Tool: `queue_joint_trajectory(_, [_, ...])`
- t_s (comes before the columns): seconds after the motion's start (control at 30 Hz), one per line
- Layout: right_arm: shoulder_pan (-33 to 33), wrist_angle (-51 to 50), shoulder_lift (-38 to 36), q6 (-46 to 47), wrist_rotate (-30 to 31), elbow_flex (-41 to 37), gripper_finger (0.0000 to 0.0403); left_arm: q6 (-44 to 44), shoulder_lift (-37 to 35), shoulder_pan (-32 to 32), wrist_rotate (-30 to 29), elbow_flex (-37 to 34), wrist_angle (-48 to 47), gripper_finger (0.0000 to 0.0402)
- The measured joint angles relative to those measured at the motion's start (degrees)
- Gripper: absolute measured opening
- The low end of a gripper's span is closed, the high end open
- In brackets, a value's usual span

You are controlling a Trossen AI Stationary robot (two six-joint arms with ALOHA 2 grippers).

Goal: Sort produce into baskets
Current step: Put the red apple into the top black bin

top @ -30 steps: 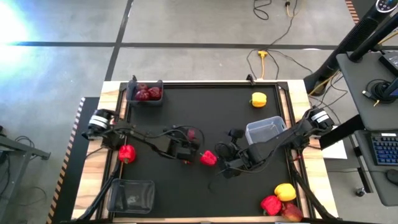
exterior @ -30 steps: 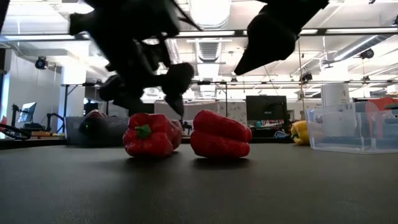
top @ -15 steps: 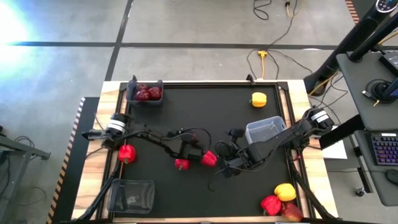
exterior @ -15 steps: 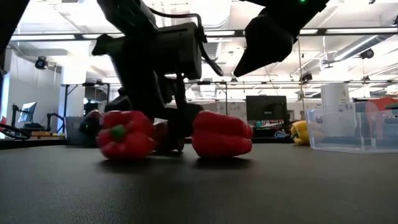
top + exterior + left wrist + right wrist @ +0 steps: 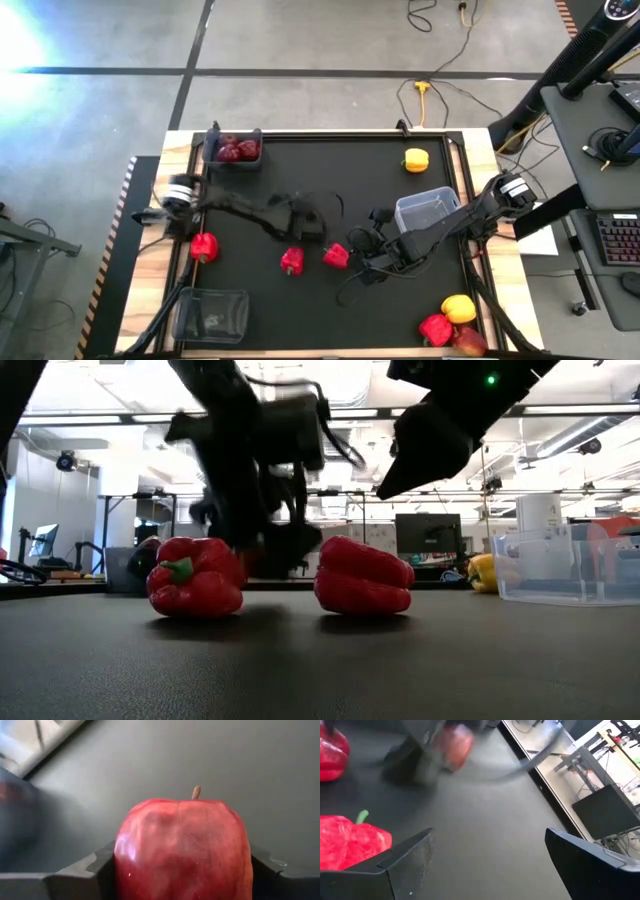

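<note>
Apple (image 5: 182,847), dark red and stem up, sits clamped between the fingers of the left gripper (image 5: 308,222), lifted off the mat. Compared with a moment earlier, that gripper has risen and drawn back from the red pepper (image 5: 292,261), which now lies free just below it. The grasp looks complete; carrying the apple to the far basket (image 5: 233,149) holding similar fruit is likely next. The right gripper (image 5: 362,262) waits with fingers spread beside a second red pepper (image 5: 336,256).
</note>
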Motion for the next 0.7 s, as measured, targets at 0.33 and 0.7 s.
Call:
queue_joint_trajectory(0.33, [-0.1, 0.1, 0.0, 0.0, 0.0, -1.2, 0.0368, 13.8, -28.9, 19.3, -2.7, -12.2, -2.3, 0.026])
queue_joint_trajectory(0.7, [-1.1, 0.8, 0.0, -0.5, 0.1, -2.1, 0.0368, 16.2, -41.1, 38.1, 8.5, -29.7, 18.9, 0.0269])
